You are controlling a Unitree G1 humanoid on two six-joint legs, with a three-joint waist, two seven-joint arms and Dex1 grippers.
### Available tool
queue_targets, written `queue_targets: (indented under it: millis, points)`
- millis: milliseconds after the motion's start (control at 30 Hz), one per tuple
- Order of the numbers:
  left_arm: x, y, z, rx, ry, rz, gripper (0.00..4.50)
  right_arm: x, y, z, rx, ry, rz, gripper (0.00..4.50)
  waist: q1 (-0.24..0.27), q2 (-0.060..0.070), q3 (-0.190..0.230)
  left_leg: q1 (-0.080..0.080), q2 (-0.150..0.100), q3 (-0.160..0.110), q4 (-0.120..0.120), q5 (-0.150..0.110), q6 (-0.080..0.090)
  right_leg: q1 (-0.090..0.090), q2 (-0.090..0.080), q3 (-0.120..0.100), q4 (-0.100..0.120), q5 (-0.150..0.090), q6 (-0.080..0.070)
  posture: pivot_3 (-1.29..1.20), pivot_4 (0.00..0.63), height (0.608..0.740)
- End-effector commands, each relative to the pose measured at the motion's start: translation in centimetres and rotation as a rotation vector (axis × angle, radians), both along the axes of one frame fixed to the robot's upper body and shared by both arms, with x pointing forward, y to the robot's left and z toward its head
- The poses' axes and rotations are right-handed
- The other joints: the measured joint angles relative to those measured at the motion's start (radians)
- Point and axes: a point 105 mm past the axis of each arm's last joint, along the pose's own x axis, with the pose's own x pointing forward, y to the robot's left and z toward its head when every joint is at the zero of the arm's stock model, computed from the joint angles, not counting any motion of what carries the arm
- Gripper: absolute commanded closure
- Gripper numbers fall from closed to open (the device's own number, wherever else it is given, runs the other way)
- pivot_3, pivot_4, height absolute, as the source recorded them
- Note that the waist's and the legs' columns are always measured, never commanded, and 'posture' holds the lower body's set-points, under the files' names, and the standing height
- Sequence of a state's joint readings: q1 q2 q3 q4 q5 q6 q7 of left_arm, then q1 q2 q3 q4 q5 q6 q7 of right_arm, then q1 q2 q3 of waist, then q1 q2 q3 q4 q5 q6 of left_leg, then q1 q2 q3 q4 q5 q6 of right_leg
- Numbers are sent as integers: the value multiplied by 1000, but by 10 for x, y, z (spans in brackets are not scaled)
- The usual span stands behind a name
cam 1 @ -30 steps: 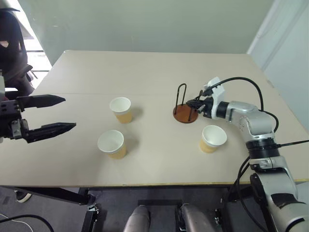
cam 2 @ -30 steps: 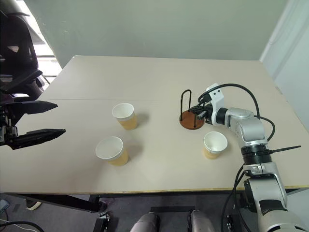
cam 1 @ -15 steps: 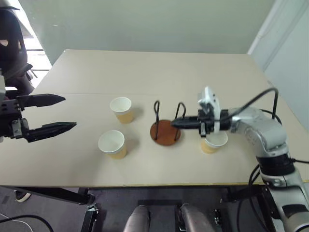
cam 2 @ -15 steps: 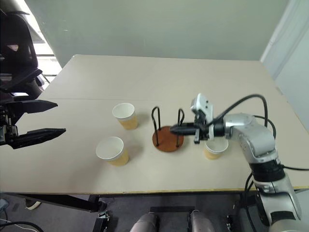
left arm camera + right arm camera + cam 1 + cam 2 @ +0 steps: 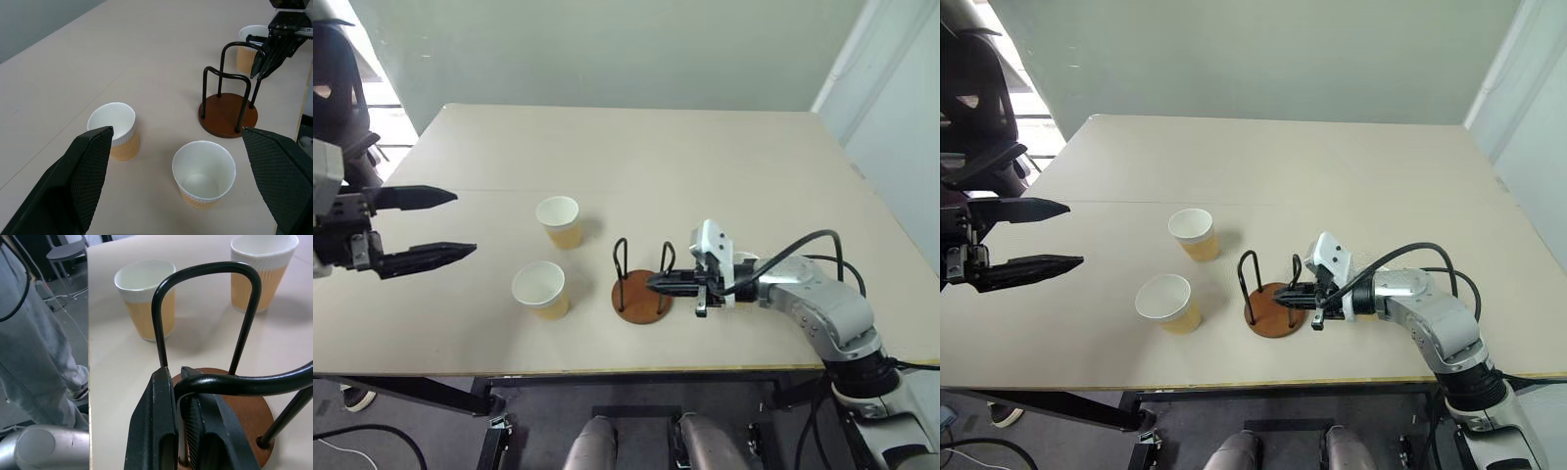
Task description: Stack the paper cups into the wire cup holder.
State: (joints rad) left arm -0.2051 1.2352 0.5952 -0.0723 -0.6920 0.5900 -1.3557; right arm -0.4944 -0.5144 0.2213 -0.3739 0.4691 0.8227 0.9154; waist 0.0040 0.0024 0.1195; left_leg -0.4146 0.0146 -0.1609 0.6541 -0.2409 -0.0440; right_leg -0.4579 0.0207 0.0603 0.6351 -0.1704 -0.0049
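A pale beige counter (image 5: 636,147) stands before a grey-green wall, with a dark chair off its far left corner. In the left eye view, the wire cup holder (image 5: 640,286) stands upright near the front edge, its rust-brown disc flat on the counter and its two black loops rising straight up; a second ago it stood farther back and to the right, and it has since been drawn toward the front and left. The right tool (image 5: 656,282) lies nearly level and points left, pinched shut on the holder's right-hand loop. Two paper cups, the far cup (image 5: 558,221) and the near cup (image 5: 540,290), sit upright with mouths up to the left of the holder, where they were before. The left tool (image 5: 442,227) hangs off the counter's left side with its two fingers spread wide and nothing between them, unchanged. The right eye view gives the same layout, the holder's base just in front of the right tool's tips. In the left wrist view the two cups stand apart between the wide black fingers (image 5: 83,181), the holder beyond them, and a third cup (image 5: 250,45) stands upright behind the holder, partly hidden by the right tool. In the right wrist view the black fingers (image 5: 156,431) close on one wire loop above the brown base, the other loop upright beyond, two cups farther off, and a person's grey trouser leg (image 5: 34,352) beside the counter edge.
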Motion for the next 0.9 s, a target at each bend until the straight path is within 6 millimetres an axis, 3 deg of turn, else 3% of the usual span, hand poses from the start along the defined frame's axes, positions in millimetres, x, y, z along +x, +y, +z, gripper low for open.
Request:
queue_targets:
  millis: [33,900]
  points:
    - [0,-1,11,29,-39,-11,0,-11,5,8,15,-34,47,4451,0,0,0,0,0,0,0,0,0,0,0,0,0,0,0,0,150,740]
    - [1,2,10,37,-39,-5,0,-17,7,1,-50,-20,86,4451,2,-1,0,-1,0,0,0,0,-1,0,1,0,-2,0,0,0,150,740]
